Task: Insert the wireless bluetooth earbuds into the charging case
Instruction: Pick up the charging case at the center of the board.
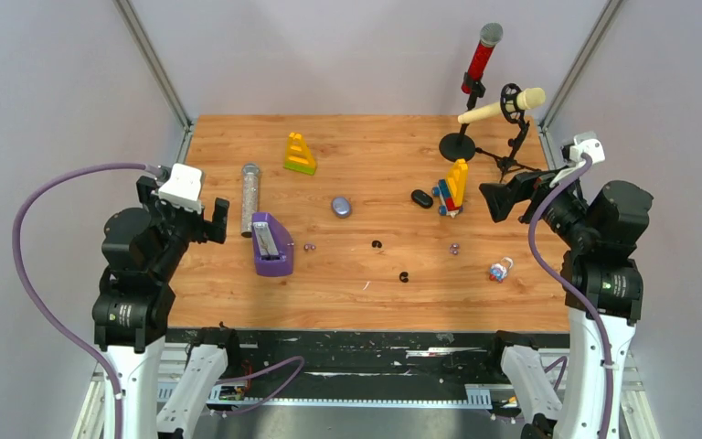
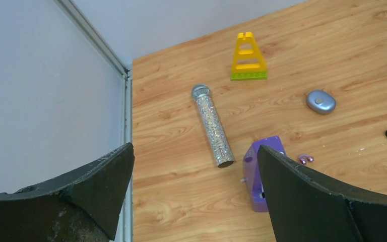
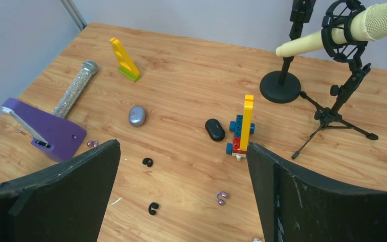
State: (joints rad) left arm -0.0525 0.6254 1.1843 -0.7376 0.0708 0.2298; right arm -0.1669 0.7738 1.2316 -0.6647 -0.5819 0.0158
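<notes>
Nothing is begun yet; the left gripper and right gripper both stand wide open and empty; the black earbuds lie loose on the table, apart from the black case (its lid looks shut); next, I judge, comes a fine pinch on one bud.

Lighting is bright, even and diffuse, falling from above. The table is evenly lit with a faint sheen and no hard glare. Shadows are short and soft, noted beneath the round stand base and the tripod. The glitter microphone throws small sparkles. The left gripper and right gripper read near-black and slightly soft (very close to the lens). The overhead view is sharp, though the black buds resolve as mere specks. The frame posts splay outward toward the top edge.
</notes>
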